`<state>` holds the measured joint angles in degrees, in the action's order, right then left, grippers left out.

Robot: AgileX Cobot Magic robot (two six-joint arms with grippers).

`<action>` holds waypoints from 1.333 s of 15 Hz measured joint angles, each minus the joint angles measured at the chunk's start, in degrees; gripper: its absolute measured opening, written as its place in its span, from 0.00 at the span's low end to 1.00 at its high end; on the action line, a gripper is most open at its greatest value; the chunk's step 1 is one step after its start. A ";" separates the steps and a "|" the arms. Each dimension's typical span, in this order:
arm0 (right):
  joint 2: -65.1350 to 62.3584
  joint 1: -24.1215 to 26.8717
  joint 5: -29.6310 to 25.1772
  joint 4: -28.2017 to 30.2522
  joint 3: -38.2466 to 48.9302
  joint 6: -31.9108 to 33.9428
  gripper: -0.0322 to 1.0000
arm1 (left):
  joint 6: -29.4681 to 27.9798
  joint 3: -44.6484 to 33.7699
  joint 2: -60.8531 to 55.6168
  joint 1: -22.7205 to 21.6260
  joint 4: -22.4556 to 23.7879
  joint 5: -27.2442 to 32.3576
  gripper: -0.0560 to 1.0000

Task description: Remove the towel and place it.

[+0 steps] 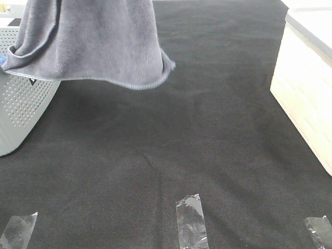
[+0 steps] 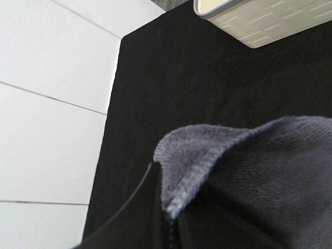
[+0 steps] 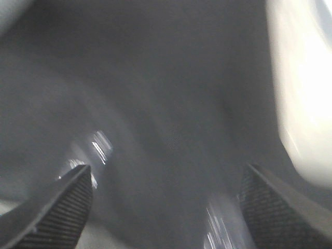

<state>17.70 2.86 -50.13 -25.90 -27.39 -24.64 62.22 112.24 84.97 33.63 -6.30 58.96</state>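
Note:
The slate-grey towel (image 1: pixel 93 41) hangs in the air at the top left of the exterior high view. Its hemmed lower edge droops above the black mat and partly covers the perforated basket (image 1: pixel 21 109). In the left wrist view a hemmed fold of the towel (image 2: pixel 249 171) is pinched between the dark fingers of my left gripper (image 2: pixel 168 231), which is shut on it. My right gripper (image 3: pixel 167 174) is open with nothing between its fingers, over the dark mat in a blurred view. Neither arm shows in the exterior high view.
A pale box-like bin (image 1: pixel 306 88) stands at the right edge of the black mat (image 1: pixel 171 145). Three strips of clear tape (image 1: pixel 191 220) lie along the near edge. A bit of blue (image 1: pixel 2 59) peeks from the basket. White floor tiles (image 2: pixel 52 104) border the mat.

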 joint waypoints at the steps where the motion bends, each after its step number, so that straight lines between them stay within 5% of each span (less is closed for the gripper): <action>1: 4.53 0.00 4.87 -8.48 -0.06 -8.71 0.78 | 0.06 0.00 0.00 1.95 1.38 -0.23 0.05; 4: 18.62 0.00 7.79 -35.18 -0.23 -41.48 0.77 | 0.17 0.00 0.00 6.59 2.52 -0.29 0.05; 7: 34.32 0.00 -0.17 -59.47 -0.23 -71.91 0.77 | 0.17 0.00 0.00 8.65 2.75 -0.29 0.05; 9: 45.55 0.00 -6.82 -68.18 -1.03 -83.31 0.77 | 0.17 0.00 0.00 9.51 3.15 -0.29 0.05; 12: 61.42 -0.74 -17.36 -70.02 -6.30 -90.87 0.77 | 0.17 0.00 0.00 9.68 3.61 -0.29 0.05; 17: 70.24 -15.93 -17.65 -66.12 -19.31 -89.15 0.77 | 0.17 0.00 0.11 9.68 3.78 -1.15 0.05; 20: 70.30 -19.60 -19.02 -62.40 -22.63 -86.34 0.77 | 0.17 0.00 1.49 9.68 6.82 -2.01 0.05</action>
<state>88.01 -16.73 -69.16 -88.29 -50.02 -110.98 62.40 112.24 86.46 43.32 0.52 56.95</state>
